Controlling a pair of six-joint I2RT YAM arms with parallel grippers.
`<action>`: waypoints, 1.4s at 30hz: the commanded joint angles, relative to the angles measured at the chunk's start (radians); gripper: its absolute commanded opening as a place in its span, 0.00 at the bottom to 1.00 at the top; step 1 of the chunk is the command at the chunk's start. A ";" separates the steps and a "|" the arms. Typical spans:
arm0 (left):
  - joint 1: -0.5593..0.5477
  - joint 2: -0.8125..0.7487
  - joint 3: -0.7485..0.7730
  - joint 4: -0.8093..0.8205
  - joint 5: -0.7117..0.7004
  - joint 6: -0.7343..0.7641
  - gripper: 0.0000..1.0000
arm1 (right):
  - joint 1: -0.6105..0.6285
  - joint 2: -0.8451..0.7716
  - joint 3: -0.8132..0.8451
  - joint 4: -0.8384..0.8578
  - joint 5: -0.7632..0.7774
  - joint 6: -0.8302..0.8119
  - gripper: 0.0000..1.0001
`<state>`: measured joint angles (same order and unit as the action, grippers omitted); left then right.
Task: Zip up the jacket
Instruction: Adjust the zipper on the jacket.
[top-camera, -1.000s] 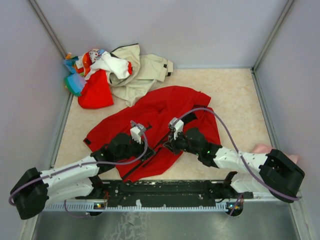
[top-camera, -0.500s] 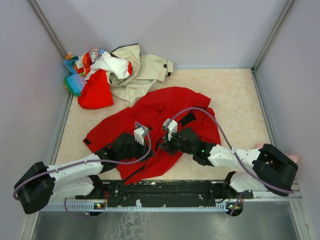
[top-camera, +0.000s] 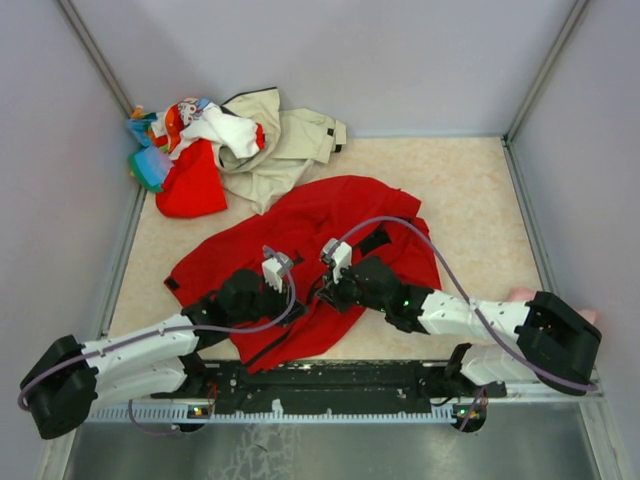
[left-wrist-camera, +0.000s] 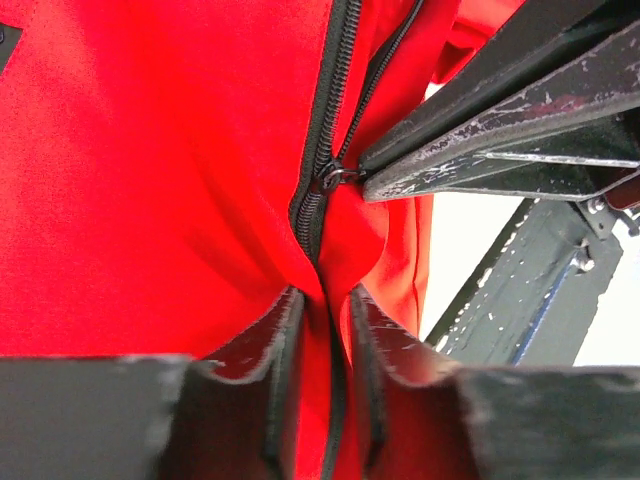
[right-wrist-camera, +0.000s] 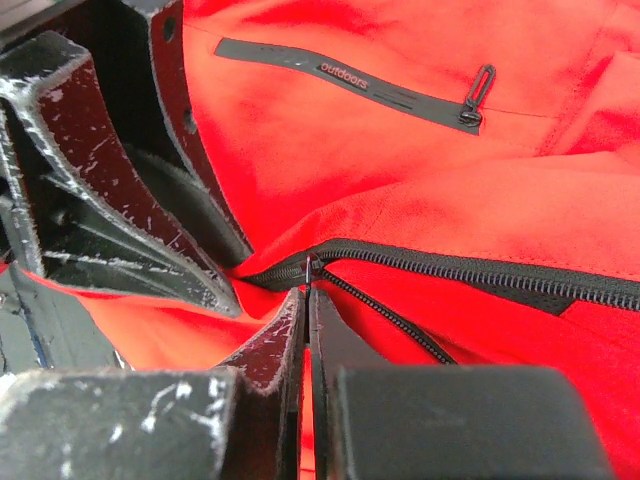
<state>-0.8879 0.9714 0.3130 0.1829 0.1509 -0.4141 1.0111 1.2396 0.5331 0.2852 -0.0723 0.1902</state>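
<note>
Right gripper (right-wrist-camera: 307, 295), clamped on zipper pull (right-wrist-camera: 313, 267), has edged toward left gripper (left-wrist-camera: 322, 305) pinching red jacket (top-camera: 330, 215) front along zip; zip already partly closed.

1. The table (top-camera: 480, 190) is showing a pale beige, marbled top between grey walls.
2. A red jacket (top-camera: 320, 215) is lying crumpled across the middle of it, reaching toward the near edge.
3. A beige jacket (top-camera: 285, 145) is lying bunched in the far left corner, with its near edge just beside the red jacket.
4. A small red garment (top-camera: 190, 185) is lying left of the beige jacket and touching it.
5. Mixed coloured clothes (top-camera: 160, 140) are lying in a heap behind the small red garment, against the left wall.
6. A pink thing (top-camera: 522, 296) is lying near the right near edge, partly hidden; I cannot tell what it is.
</note>
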 joint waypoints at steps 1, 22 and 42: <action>-0.004 -0.054 0.028 0.003 -0.042 -0.031 0.36 | 0.028 -0.051 0.014 0.006 -0.020 -0.016 0.00; 0.078 0.294 0.511 -0.297 0.019 0.053 0.73 | 0.027 -0.085 -0.056 0.102 0.018 -0.064 0.00; 0.084 0.587 0.638 -0.281 0.176 0.056 0.06 | 0.032 -0.053 -0.022 0.113 -0.060 -0.044 0.00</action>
<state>-0.8051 1.5616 0.9234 -0.1352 0.3023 -0.3614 1.0256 1.1812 0.4709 0.3260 -0.0658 0.1341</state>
